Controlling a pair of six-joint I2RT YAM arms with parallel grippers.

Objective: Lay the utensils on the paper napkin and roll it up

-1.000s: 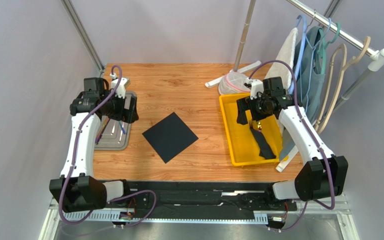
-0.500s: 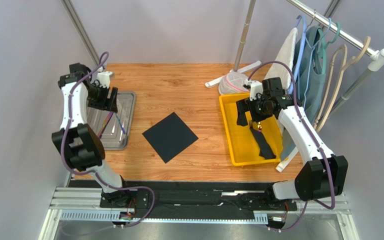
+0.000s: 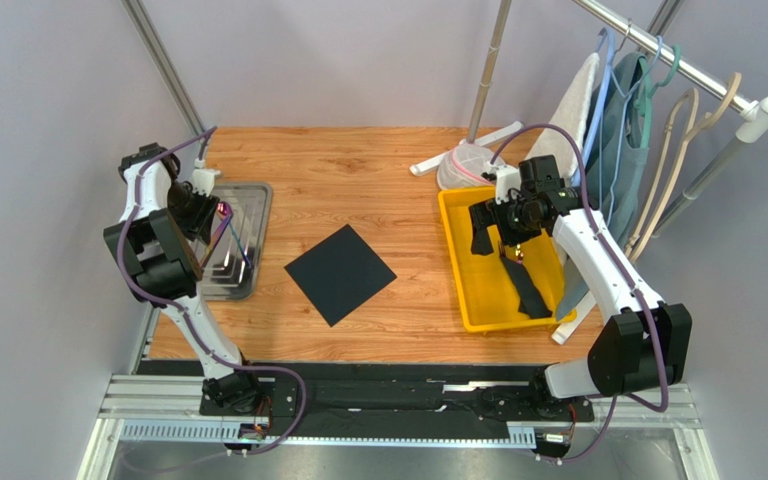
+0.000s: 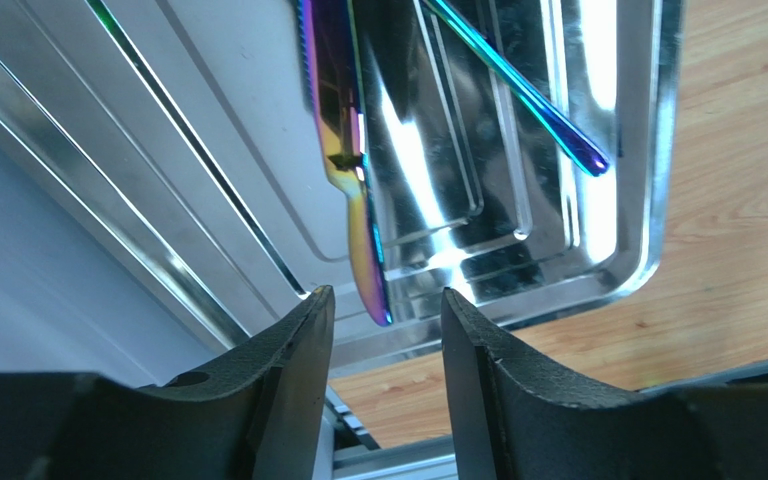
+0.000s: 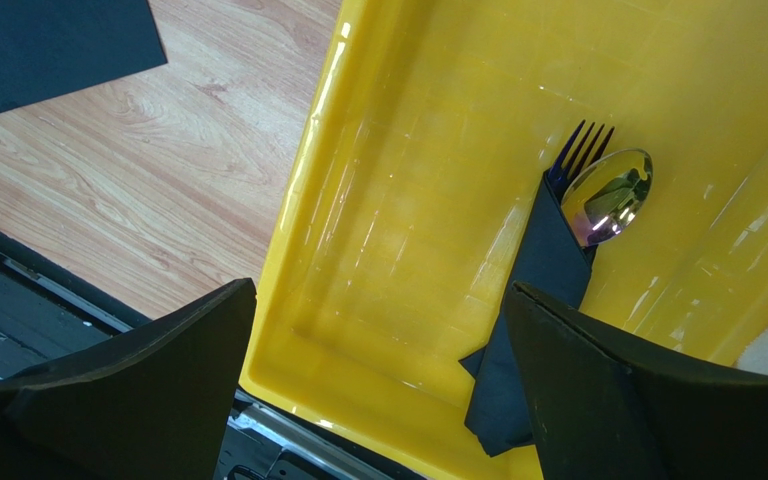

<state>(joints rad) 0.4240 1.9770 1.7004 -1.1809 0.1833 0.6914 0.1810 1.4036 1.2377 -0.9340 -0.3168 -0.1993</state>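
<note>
Left pincer over tray of utensils

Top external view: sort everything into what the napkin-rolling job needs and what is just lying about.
For the job:
- paper napkin, lying flat
- utensils in the metal tray
- left gripper, open above them

Lying about:
- yellow bin holding an already rolled bundle, right gripper open over it
- white mesh bag
- clothes on hangers
</note>
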